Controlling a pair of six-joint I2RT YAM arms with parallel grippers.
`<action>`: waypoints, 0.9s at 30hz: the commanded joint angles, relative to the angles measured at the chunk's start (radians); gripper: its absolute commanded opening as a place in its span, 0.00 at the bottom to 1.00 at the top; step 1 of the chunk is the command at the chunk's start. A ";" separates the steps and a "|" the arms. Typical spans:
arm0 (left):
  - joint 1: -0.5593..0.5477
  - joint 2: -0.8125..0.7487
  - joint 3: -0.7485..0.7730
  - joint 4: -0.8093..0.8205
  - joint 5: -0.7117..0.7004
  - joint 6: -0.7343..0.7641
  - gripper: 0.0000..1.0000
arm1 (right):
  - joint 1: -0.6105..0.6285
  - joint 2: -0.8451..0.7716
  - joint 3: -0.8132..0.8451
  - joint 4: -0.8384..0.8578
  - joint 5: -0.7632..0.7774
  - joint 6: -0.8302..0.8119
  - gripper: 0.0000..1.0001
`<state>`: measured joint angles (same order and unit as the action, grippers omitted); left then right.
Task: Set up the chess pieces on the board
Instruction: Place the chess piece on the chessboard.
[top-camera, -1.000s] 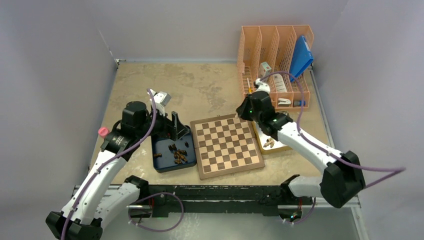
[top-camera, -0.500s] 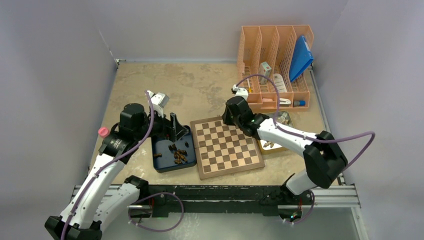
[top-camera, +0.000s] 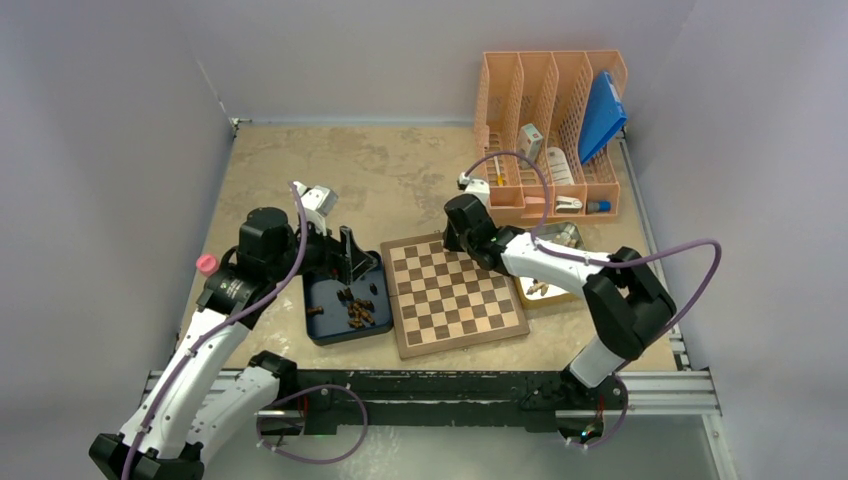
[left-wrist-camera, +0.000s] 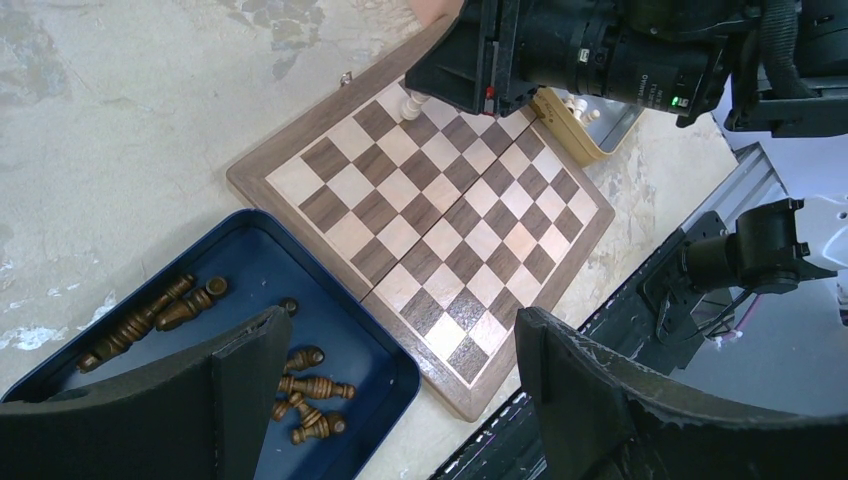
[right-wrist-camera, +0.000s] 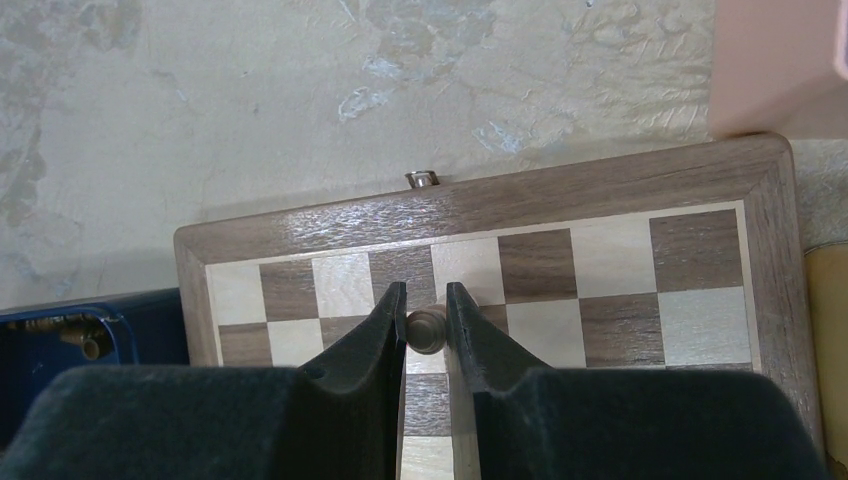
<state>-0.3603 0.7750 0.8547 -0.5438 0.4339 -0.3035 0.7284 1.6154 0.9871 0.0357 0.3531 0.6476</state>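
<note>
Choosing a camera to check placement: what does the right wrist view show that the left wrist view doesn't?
Only the right wrist view shows the right pincer shut on a pale piece, near the board edge. Only the left wrist view shows the whole board, spare pale pieces in the yellow tray and the open left pincer. Both show the board, that piece and the blue tray holding dark pieces.

Robot lab test cell, not a home. Plain pale grey partition walls (top-camera: 110, 120) box in a mottled beige stone-look tabletop (top-camera: 390, 170). Black metal mounting rail (top-camera: 450, 385) well in front of the right claw (right-wrist-camera: 426, 300) carries white-and-black robot arms (top-camera: 200, 350) trailing purple cables (top-camera: 510, 153). Peach plastic mesh desk organiser (top-camera: 550, 80) holding office oddments stands beyond that claw, to its right.
</note>
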 joint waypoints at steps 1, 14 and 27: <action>0.006 -0.013 -0.002 0.030 0.000 -0.005 0.83 | 0.003 0.000 0.032 0.047 0.020 0.012 0.19; 0.006 -0.010 -0.002 0.029 -0.001 -0.006 0.83 | 0.002 0.036 0.010 0.079 0.051 0.012 0.20; 0.006 -0.013 -0.002 0.029 -0.002 -0.006 0.83 | 0.000 0.045 -0.001 0.078 0.081 0.018 0.25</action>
<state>-0.3603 0.7746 0.8539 -0.5438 0.4339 -0.3035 0.7280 1.6634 0.9867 0.0868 0.3897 0.6552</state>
